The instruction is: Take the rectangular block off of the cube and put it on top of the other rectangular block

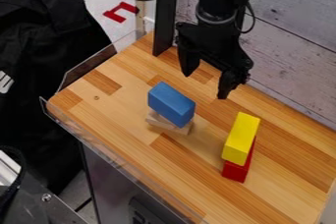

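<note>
Yellow block (241, 137) on red block (236, 171), below and right of the gripper (207, 83) in view
Yellow block seated on the red block, whose side and lower end are exposed. Blue block (171, 104) resting on wood block (168, 124), below and left of the gripper. Gripper open, fingers spread, pointing down over the counter (131, 107). Plank wall (292, 46) behind the gripper; black cloth (46, 36) well apart, to its left

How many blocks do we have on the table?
4: a blue block atop a wooden block near the middle of the view, and a yellow block atop a red block toward the right. A small one could be hidden behind them.
</note>
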